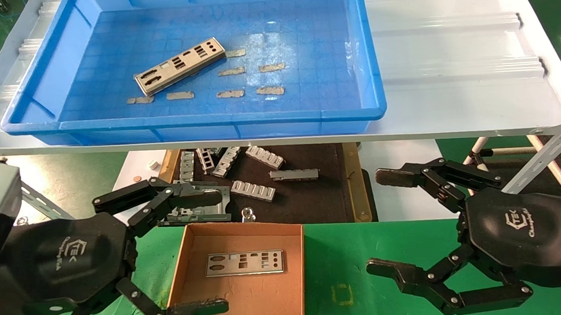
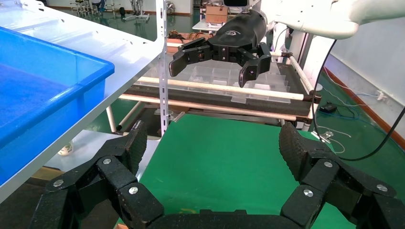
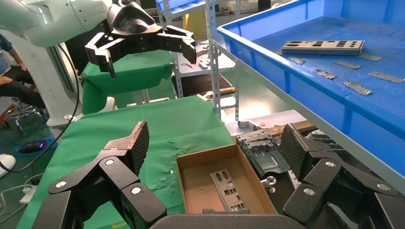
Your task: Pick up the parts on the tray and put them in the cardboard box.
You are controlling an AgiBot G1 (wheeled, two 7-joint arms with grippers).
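A silver punched plate (image 1: 179, 66) lies slantwise in the blue tray (image 1: 41, 79) on the white shelf; it also shows in the right wrist view (image 3: 322, 46). Another such plate (image 1: 244, 263) lies flat in the cardboard box (image 1: 189, 241) on the green table, seen too in the right wrist view (image 3: 229, 190). My left gripper (image 1: 208, 250) is open and empty, at the box's left side. My right gripper (image 1: 384, 221) is open and empty, to the right of the box. Each gripper shows in the other's wrist view: the right (image 2: 210, 67) and the left (image 3: 143, 50).
Several grey tape strips (image 1: 271, 67) are stuck on the tray floor. Ribbed grey brackets (image 1: 253, 190) and a grey metal frame (image 1: 201, 212) lie on a dark mat (image 1: 311, 194) behind the box, under the shelf edge (image 1: 279, 140).
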